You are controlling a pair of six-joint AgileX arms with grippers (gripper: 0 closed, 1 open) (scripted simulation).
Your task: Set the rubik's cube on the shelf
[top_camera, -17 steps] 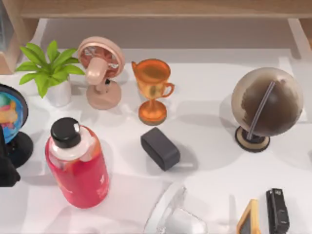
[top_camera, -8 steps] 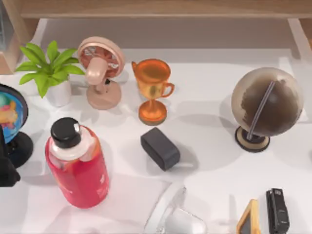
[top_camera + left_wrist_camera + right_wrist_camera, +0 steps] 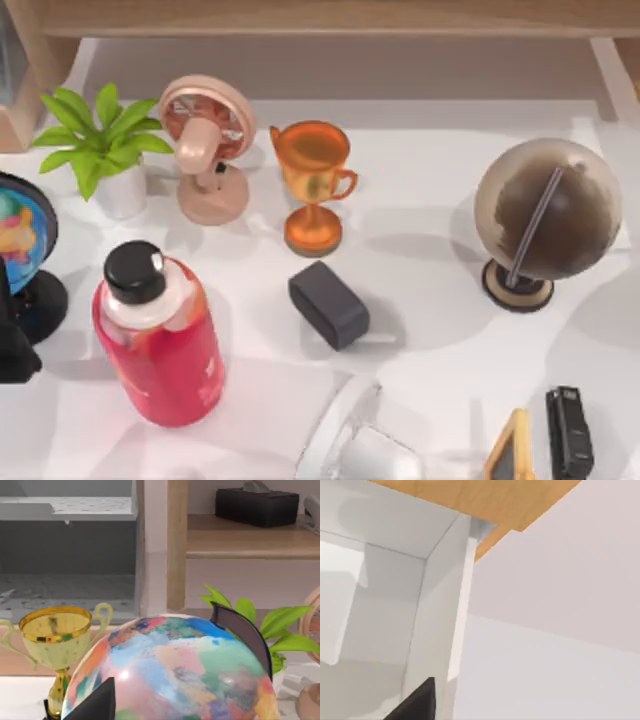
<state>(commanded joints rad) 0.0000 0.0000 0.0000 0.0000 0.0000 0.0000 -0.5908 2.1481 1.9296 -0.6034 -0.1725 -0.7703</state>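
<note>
The rubik's cube is out of view. The shelf [image 3: 330, 18] is a long light-brown board along the far edge of the table, with a wooden upright [image 3: 30, 60] at its left end. In the left wrist view the shelf [image 3: 250, 540] lies beyond a colourful globe [image 3: 175, 675], and a dark part of my left gripper [image 3: 95, 705] shows close to that globe. My left arm [image 3: 10, 345] sits at the table's left edge. The right wrist view has a dark part of my right gripper [image 3: 415, 702] below the underside of a wooden board [image 3: 485, 497], beside a white panel.
On the white table stand a potted plant [image 3: 100, 150], a pink fan [image 3: 205, 140], an orange trophy [image 3: 312, 185], a dark grey block [image 3: 328, 303], a red bottle [image 3: 158, 335], a brown globe [image 3: 545, 215] and a black stapler [image 3: 568, 430]. A black box [image 3: 257, 507] rests on the shelf.
A soft shadow has spread over the table's right side, below the brown globe. None of the objects on the table has moved.
</note>
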